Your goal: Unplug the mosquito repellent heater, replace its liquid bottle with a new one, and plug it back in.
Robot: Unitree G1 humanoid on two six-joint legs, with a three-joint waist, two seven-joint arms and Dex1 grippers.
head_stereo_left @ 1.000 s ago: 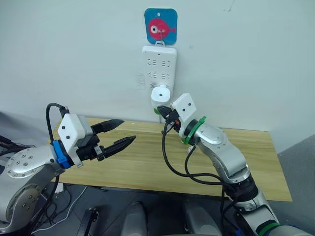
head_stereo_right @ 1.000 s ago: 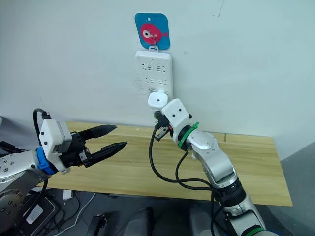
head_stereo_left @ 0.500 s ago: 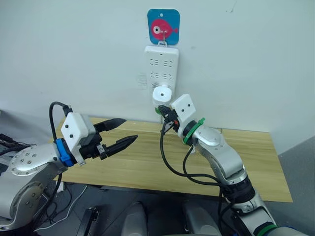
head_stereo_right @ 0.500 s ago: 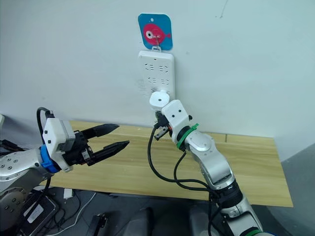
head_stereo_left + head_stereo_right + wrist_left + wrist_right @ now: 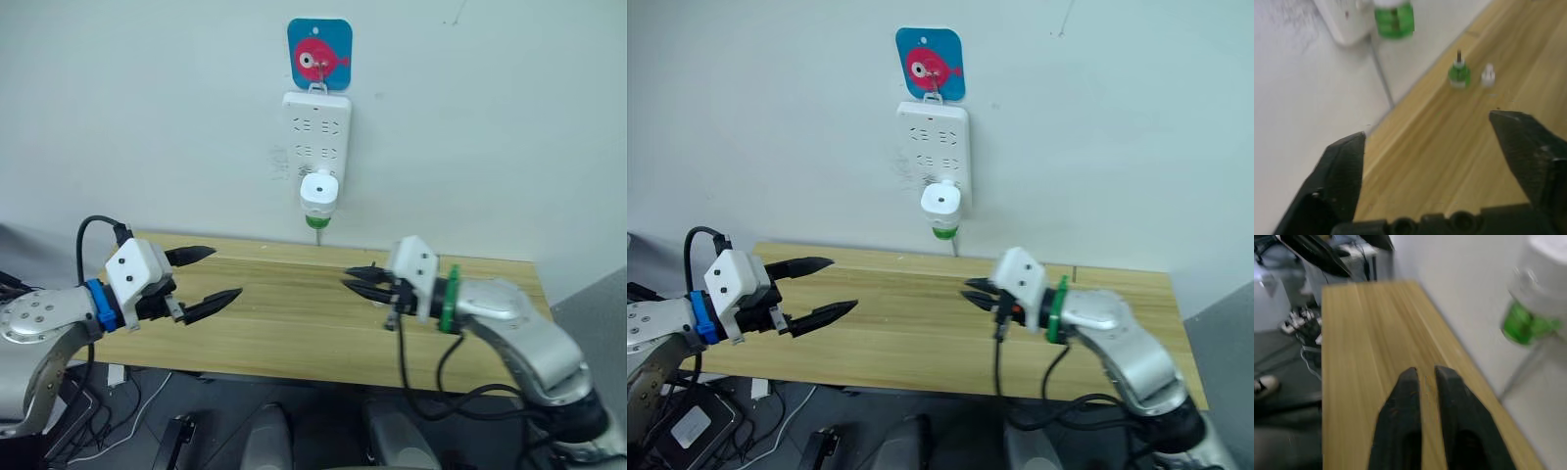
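White heater (image 5: 318, 192) sits plugged into the power strip (image 5: 315, 127) on your wall, above the worktop (image 5: 294, 323). Your left gripper (image 5: 208, 277) hovers with jaws wide; your right gripper (image 5: 354, 279) hovers with jaws narrow, empty. Left wrist view: a spare bottle (image 5: 1459, 73) and cap (image 5: 1488, 75) stand side by side. Right wrist view: jaws nearly closed.

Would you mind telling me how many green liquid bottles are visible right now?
2. One bottle is fitted under the heater plugged into the wall strip. The other stands on the table near the wall, beside a small white cap. More may be hidden.
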